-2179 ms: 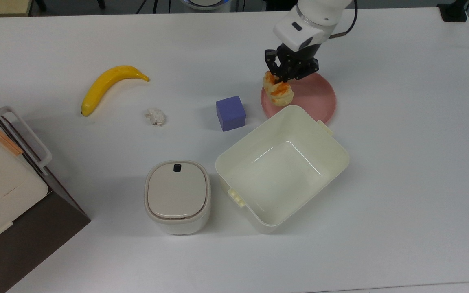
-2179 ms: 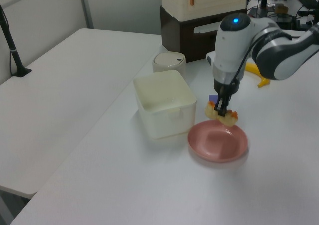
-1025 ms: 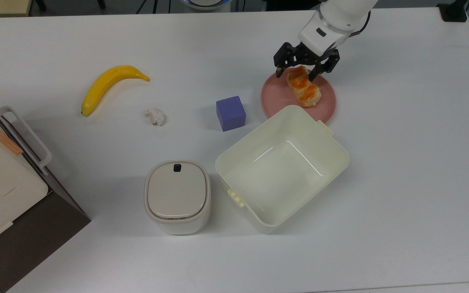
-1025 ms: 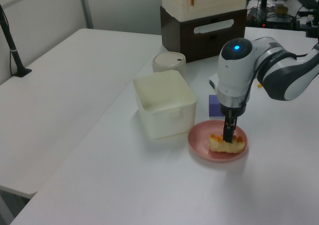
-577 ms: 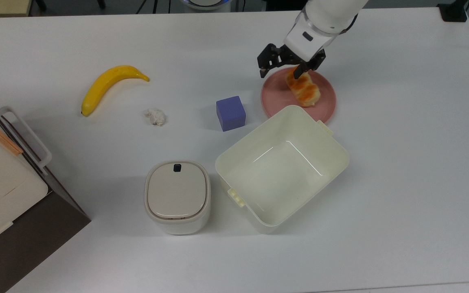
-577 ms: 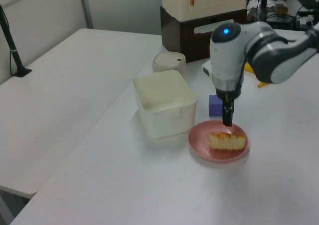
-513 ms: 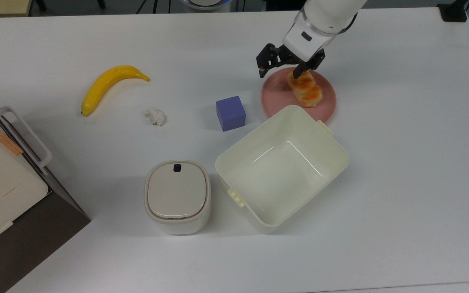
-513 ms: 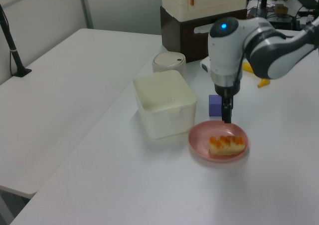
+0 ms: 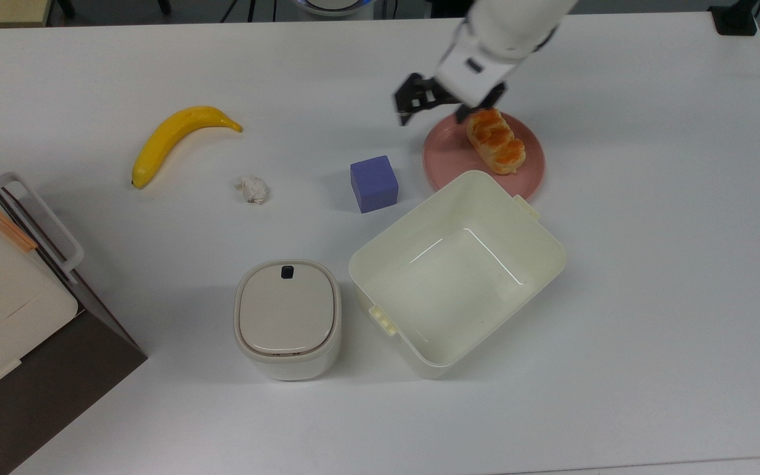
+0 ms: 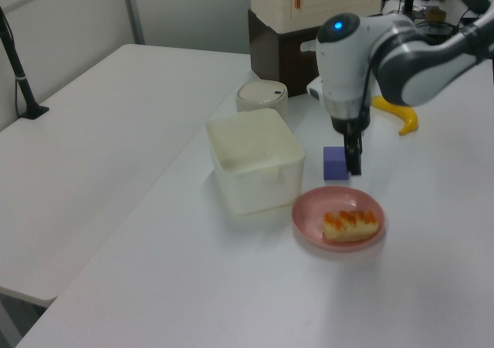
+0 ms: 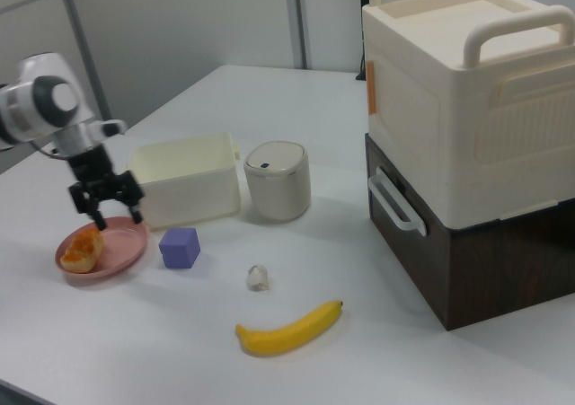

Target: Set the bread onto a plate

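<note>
Bread (image 9: pixel 495 141): lies on the plate (image 9: pixel 447 155), toward the top view's right half, glaze up.
Gripper (image 9: pixel 433 105): spread wide, empty, raised over the plate's rim on the top view's left.
Cube (image 9: pixel 374 183): near the plate, apart (I think, from the left view).
Risk, as I judge it: a low sweep from here could clip the rim and tip the bread off.

I see bread (image 9: pixel 495 142) lying on plate (image 9: pixel 446 155), upper right of centre in top view. Tub (image 9: pixel 457 272) directly below plate, touching its edge. Cube (image 9: pixel 374 183) left of plate, apart. Gripper (image 9: pixel 433 112) above plate's upper-left rim, spread wide, empty.
</note>
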Motion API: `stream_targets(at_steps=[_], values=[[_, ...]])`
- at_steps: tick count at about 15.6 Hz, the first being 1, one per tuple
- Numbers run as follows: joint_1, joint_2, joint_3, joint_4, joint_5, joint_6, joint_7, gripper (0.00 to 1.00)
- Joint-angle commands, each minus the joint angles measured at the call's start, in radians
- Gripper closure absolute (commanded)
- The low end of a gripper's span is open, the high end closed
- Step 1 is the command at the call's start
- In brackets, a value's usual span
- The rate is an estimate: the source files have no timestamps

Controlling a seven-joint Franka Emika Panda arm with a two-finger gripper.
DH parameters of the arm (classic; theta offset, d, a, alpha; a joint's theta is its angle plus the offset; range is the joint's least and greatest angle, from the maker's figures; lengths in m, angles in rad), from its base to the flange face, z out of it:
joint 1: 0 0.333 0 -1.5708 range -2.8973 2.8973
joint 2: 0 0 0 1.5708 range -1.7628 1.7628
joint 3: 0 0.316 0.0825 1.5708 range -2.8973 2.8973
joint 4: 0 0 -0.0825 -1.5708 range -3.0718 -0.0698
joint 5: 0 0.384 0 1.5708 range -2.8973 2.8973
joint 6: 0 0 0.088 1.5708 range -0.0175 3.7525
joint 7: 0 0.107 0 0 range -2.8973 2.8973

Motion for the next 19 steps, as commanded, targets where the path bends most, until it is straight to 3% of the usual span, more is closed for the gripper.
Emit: stream_targets(at_steps=[1,4,8,10,13,19], values=[[-0.137,-0.037,-0.005,0.066,0.054,-0.123,-0.258,0.0],[-0.234,-0.059,-0.034,0.118,0.084,-0.134,-0.398,0.0],[-0.317,-0.057,-0.094,0.273,0.228,-0.23,-0.482,0.0],[-0.368,-0.048,-0.096,0.359,0.257,-0.307,-0.49,0.0],[-0.417,-0.05,-0.097,0.414,0.302,-0.327,-0.481,0.0],[-0.429,-0.048,-0.123,0.474,0.3,-0.31,-0.366,0.0]])
